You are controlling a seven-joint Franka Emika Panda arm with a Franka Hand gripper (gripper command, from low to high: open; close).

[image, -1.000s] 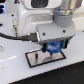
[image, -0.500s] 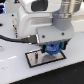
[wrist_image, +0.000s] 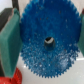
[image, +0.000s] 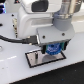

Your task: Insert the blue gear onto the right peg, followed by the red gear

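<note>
While the arm hangs low over the black-rimmed grey plate (image: 44,58), the tool (image: 53,50) is pinching the blue gear (image: 54,49) between its two fingers, one on each side of the disc. In the exterior view the gear sits just above the plate, toward that plate's end on the exterior view's right; whether it touches the plate or the right peg cannot be told, since the peg itself is hidden beneath the gear and the tool.

In the wrist view the blue gear (wrist_image: 48,42) fills most of the picture, its toothed rim clear along the lower part and a small dark hole at the middle of its hub. A green finger pad (wrist_image: 9,42) presses against the gear's edge, and a sliver of the other pad shows at the opposite edge.

The red gear (wrist_image: 12,79) shows only as a toothed red arc at the corner of the wrist view, beside the blue gear's rim and below it on the white bench (image: 65,72). In the exterior view it is not visible.

A black cable (image: 15,37) runs from the arm's body away from the plate, toward the exterior view's left.
</note>
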